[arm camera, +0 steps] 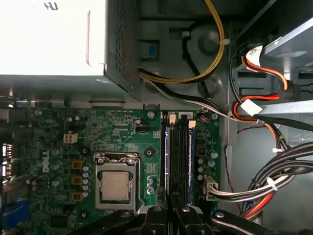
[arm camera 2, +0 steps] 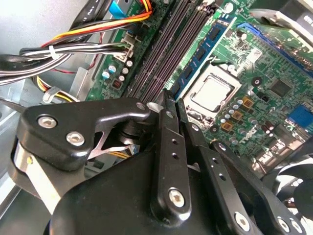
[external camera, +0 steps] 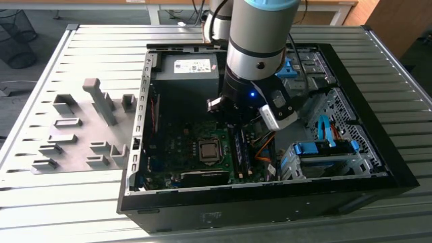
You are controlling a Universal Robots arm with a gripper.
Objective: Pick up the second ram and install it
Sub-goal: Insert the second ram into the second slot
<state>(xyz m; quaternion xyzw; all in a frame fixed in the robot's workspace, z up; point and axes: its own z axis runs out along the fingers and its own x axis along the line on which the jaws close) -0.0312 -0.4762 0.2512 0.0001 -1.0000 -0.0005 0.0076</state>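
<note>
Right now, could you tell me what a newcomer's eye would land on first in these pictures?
First, the arm reaching down into the open computer case, its hand just above the memory slots. Next, a blue ram seated in the slot nearest the processor. Then the grey holder blocks on the table at the exterior view's left.

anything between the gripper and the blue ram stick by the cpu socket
Nothing visible. In the second wrist view the gripper is right at the end of the blue ram stick, seated in its slot; the cable bundle lies off to the side.
</note>
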